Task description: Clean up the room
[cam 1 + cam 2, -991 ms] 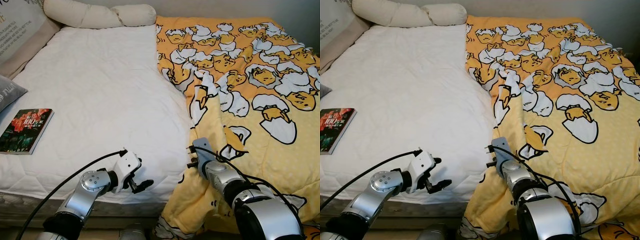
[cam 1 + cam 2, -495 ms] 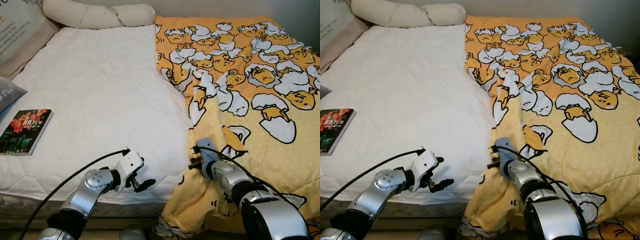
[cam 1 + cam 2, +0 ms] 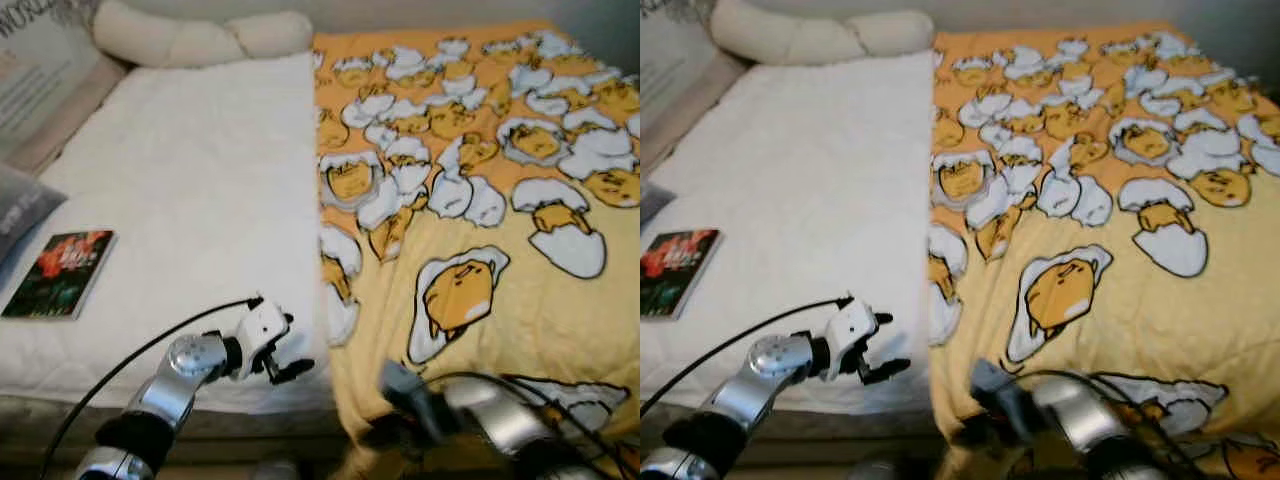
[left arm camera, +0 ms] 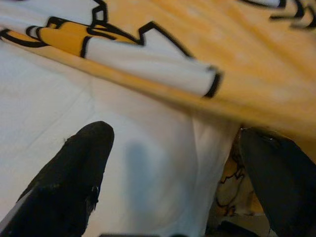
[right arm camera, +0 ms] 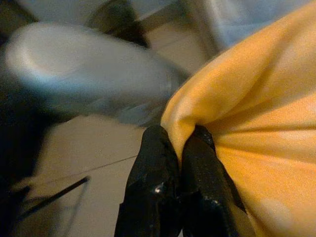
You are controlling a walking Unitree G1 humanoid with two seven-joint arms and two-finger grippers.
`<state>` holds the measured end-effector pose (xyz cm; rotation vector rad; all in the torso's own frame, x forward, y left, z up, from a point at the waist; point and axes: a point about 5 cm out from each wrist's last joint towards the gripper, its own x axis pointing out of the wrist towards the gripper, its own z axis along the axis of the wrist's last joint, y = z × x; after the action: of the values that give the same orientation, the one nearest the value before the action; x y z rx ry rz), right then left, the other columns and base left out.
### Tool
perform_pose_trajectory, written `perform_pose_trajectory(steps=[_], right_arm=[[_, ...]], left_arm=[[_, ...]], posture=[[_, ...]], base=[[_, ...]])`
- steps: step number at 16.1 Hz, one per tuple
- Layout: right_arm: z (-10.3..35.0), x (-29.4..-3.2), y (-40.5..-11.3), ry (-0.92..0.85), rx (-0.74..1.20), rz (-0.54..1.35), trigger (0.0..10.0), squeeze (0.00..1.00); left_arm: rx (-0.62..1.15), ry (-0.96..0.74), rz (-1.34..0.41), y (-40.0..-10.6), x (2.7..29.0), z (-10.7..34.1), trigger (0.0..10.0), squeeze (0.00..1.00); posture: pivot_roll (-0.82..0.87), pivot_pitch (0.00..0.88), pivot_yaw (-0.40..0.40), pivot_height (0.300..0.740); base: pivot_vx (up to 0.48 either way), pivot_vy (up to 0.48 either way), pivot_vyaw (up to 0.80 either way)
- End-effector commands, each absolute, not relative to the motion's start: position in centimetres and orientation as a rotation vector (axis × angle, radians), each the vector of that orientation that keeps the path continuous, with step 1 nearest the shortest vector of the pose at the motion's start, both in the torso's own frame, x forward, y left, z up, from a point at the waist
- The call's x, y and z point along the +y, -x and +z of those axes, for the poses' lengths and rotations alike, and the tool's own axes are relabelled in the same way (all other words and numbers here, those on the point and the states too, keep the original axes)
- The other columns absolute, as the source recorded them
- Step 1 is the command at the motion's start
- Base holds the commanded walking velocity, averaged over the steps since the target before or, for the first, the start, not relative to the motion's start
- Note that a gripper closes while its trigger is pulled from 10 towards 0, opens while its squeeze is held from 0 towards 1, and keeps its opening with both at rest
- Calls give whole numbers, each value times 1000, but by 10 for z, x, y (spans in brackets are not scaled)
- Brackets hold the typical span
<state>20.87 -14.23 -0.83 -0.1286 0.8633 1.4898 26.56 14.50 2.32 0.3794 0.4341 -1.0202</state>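
A yellow blanket (image 3: 480,200) printed with egg characters covers the right half of the bed, and its left edge runs down the middle of the white mattress (image 3: 190,170). Low at the bed's foot, my right gripper (image 3: 380,432) is blurred. In the right wrist view this gripper (image 5: 178,136) is shut on a fold of the blanket's yellow hem (image 5: 237,128). My left gripper (image 3: 290,348) hovers open over the mattress's front edge, just left of the blanket edge. The left wrist view has its fingers (image 4: 84,158) wide apart with nothing between them.
A book (image 3: 60,273) with a red and dark cover lies on the mattress at the left. A grey cushion (image 3: 20,205) sits beside it, and cream pillows (image 3: 200,40) line the headboard end. Floor (image 5: 84,158) lies below the foot of the bed.
My right gripper has pulled the blanket hem down and towards me. The blanket now lies flatter, with a straighter left edge. The left gripper has hardly moved.
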Motion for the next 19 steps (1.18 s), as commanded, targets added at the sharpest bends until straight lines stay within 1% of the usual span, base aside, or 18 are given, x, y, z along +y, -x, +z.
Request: perform_pose_trajectory(steps=[1,4,5,6,7,8,9,10,11,13,14,15,16,17,18,19], right_arm=[[-8,-129,-200,95,883,1612,0,0],[0,-131,-206,99,825,1610,0,0],[4,-130,-207,92,811,1597,2000,0],[6,-130,-207,92,812,1592,2000,0],[8,-127,-213,66,796,1565,10000,0],[8,-126,-215,54,794,1562,10000,0],[9,-125,-216,41,793,1560,10000,263],[13,-124,-219,-2,790,1566,10000,1000],[19,-123,-222,-48,777,1561,10000,1000],[25,-127,-223,-46,755,1546,10000,1000],[30,-131,-225,-43,724,1517,10000,925],[36,-136,-228,-61,689,1471,10000,925],[48,-141,-231,-93,631,1419,10000,0],[58,-146,-232,-120,588,1372,10000,0],[65,-151,-235,-96,534,1286,10000,0],[73,-154,-241,-54,446,1137,10000,0]], left_arm=[[427,-389,-1027,-268,146,25,10000,0],[425,-384,-1020,-268,146,24,10000,0],[422,-382,-1011,-268,146,24,10000,0],[422,-382,-1008,-268,146,23,10000,0],[419,-384,-1002,-268,146,23,10000,0],[419,-385,-1000,-268,146,23,10000,0],[418,-386,-998,-268,146,23,10000,0],[416,-388,-995,-268,146,22,10000,0],[414,-390,-989,-268,146,21,10000,0],[397,-377,-952,-269,146,21,10000,0],[291,-341,-926,-269,164,74,10000,0],[230,-322,-917,-262,171,102,10000,0],[203,-281,-864,-260,175,106,10000,0],[172,-242,-788,-260,180,107,10000,0],[106,-221,-654,-265,186,111,10000,0],[17,-163,-447,-269,192,118,10000,0]], posture=[[162,0,116,740],[174,0,102,740],[181,0,94,740],[183,0,92,740],[185,0,88,740],[186,0,86,740],[186,0,86,740],[184,0,84,740],[180,0,82,740],[172,0,78,740],[172,0,78,740],[170,0,67,740],[161,0,42,740],[158,0,35,740],[152,0,22,740],[138,0,15,740]], base=[[0,0,0],[0,0,0],[0,0,0],[0,0,0],[0,0,0],[0,0,0],[0,0,0],[0,0,0],[0,0,0],[0,0,0],[0,0,0],[0,0,0],[0,0,0],[0,0,0],[0,0,0],[0,0,0]])
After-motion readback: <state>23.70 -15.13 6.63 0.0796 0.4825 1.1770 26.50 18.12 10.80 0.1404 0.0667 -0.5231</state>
